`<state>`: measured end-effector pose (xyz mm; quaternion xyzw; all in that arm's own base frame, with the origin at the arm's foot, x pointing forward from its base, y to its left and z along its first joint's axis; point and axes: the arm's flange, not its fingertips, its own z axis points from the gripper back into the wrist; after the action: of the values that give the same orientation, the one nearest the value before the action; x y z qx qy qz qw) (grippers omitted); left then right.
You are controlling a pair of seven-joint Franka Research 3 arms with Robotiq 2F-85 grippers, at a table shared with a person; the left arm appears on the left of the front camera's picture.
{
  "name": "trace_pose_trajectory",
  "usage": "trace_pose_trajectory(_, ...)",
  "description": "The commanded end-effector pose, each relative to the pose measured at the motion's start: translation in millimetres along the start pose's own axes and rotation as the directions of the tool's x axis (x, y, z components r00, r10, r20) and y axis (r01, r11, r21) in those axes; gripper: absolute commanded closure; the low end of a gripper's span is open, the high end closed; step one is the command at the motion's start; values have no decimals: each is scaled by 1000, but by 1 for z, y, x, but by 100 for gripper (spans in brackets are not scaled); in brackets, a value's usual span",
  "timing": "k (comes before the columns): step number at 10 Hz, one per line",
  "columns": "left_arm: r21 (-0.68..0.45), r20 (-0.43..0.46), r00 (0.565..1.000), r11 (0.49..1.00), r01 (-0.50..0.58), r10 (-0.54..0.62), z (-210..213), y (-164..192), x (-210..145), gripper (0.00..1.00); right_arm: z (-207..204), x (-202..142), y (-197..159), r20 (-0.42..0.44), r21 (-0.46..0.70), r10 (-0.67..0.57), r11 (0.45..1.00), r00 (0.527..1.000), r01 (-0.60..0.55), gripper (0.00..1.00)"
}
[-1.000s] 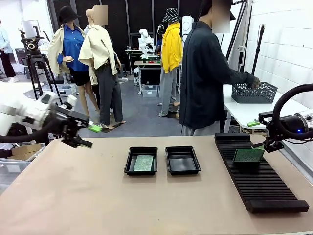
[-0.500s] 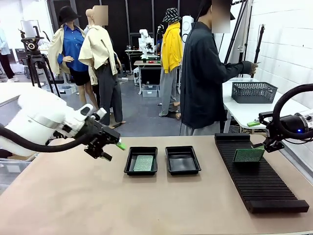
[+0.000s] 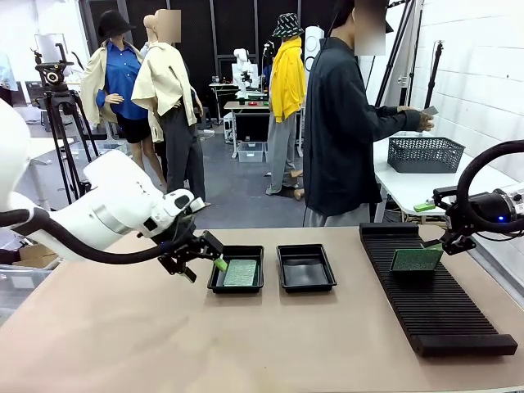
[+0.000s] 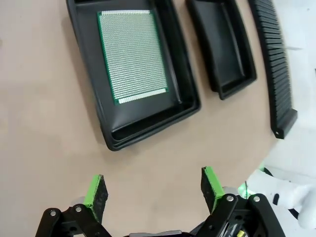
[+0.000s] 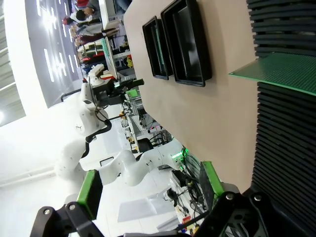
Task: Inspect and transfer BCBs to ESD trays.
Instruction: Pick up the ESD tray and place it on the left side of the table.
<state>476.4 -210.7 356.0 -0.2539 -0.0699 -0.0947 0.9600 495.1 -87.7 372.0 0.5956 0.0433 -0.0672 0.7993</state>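
A green BCB lies flat in the left ESD tray; the right ESD tray holds nothing. My left gripper hovers open just left of the left tray. In the left wrist view, its gripper has the BCB and tray ahead of its empty fingers. A second BCB stands in the black slotted rack. My right gripper hangs open just above and right of it. In the right wrist view the gripper is empty and the BCB is ahead.
A person stands at the far edge, turned to a side table with a grey mesh basket, one hand raised over it holding a small flat piece. Bare tabletop spreads in front of the trays.
My left arm has swung right and down, from the table's left side to the left tray's edge. The person's hand lifted out of the basket. My right arm has stayed still.
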Motion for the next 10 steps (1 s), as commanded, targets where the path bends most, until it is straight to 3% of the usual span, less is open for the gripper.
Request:
trace_pose_trajectory(1,88,-43,999,996,-14,18,-10,-18,19,0,0,-2,2,1,1,3,1000,1000,-3,0)
trace_pose_trajectory(4,192,-38,999,981,2,6,-27,-18,34,0,0,-2,2,1,1,3,1000,1000,-3,0)
trace_pose_trajectory(10,264,-25,999,964,43,-38,-54,-19,44,0,0,-2,2,1,1,3,1000,1000,-3,0)
